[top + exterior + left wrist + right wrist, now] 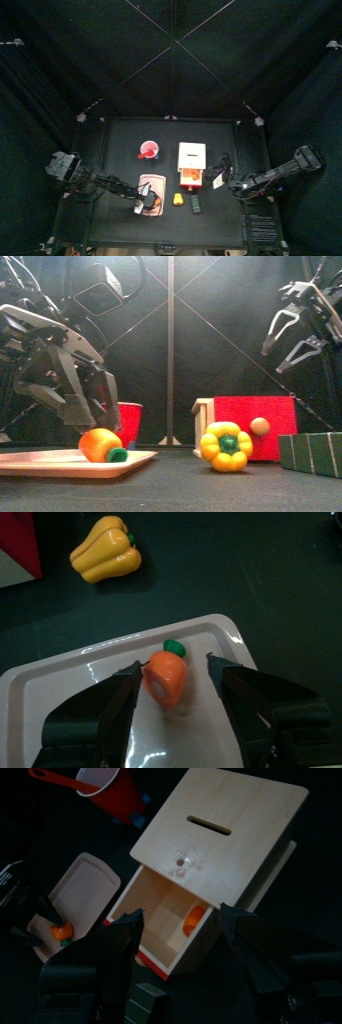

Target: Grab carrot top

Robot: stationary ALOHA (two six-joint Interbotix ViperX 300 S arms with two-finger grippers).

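Note:
An orange carrot (164,678) with a green top (173,647) lies on a white tray (80,677). My left gripper (174,682) is open just above it, one jaw on each side, not touching it. In the front view the carrot (98,444) rests on the tray (54,462) with its green top (118,454) pointing toward the middle, and the left gripper (67,391) hangs behind and above. My right gripper (181,933) is open and empty, held high to the right of the wooden box (201,858).
A yellow bell pepper (226,446) stands in the middle front, also in the left wrist view (104,549). A red cup (130,421) stands behind the tray. The box (247,421) has a red side. A dark green block (314,451) sits at the front right.

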